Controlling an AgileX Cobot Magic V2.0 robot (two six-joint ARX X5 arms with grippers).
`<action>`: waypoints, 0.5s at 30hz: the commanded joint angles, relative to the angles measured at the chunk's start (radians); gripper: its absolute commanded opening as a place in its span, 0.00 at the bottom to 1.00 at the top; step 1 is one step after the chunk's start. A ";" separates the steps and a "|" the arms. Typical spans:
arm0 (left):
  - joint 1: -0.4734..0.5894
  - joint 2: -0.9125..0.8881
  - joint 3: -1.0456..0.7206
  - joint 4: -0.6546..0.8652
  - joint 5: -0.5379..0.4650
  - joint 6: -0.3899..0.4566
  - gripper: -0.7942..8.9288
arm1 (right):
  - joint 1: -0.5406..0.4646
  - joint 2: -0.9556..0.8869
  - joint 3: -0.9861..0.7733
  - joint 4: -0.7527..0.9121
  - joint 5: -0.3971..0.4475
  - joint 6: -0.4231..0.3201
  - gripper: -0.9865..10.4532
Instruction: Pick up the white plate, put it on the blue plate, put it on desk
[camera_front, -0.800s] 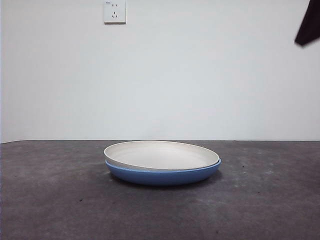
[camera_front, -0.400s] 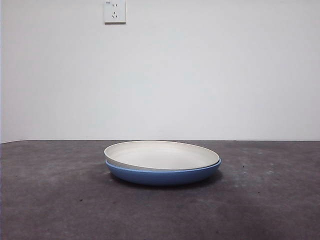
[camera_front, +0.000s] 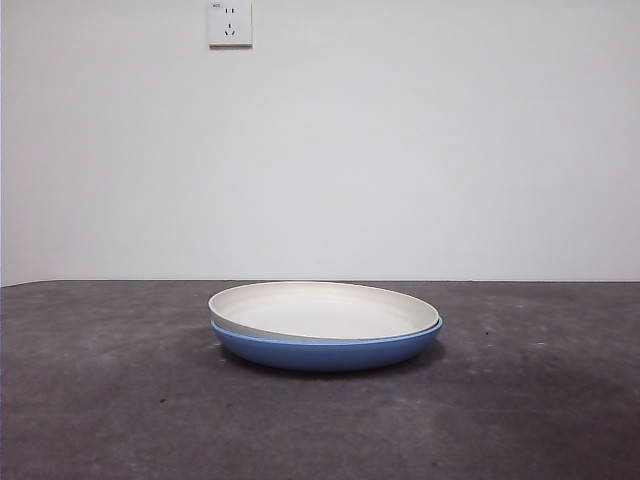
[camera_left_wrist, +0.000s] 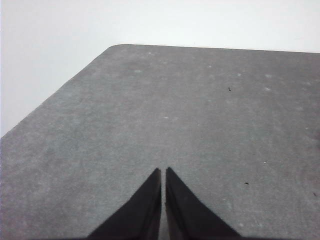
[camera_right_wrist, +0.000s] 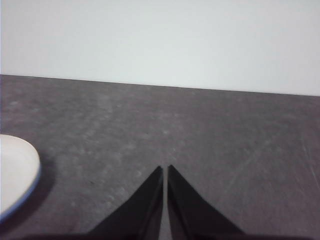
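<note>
white plate (camera_front: 323, 310) nested in blue plate (camera_front: 325, 350) mid-desk (camera_front: 100, 400), rims nearly flush so it sits steady | left hand (camera_left_wrist: 163, 172) closed, empty | right hand (camera_right_wrist: 164, 170) closed, empty, beside stack

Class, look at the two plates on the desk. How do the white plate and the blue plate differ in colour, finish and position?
The white plate is cream and matte; the blue plate is medium blue and glossy. The white plate lies on top, nested inside the blue plate, which rests directly on the desk. The white plate's inside shows; the blue plate shows only its outer wall and rim. Both are round, shallow and about equally wide.
</note>
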 joint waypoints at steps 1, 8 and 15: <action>0.003 -0.002 -0.010 -0.031 -0.001 -0.005 0.10 | -0.001 -0.064 -0.064 0.018 0.005 0.045 0.09; 0.003 -0.001 -0.010 -0.031 -0.001 -0.005 0.10 | -0.001 -0.167 -0.136 -0.057 0.010 0.087 0.09; 0.003 -0.001 -0.010 -0.031 -0.001 -0.005 0.10 | -0.002 -0.167 -0.136 -0.128 0.035 0.084 0.09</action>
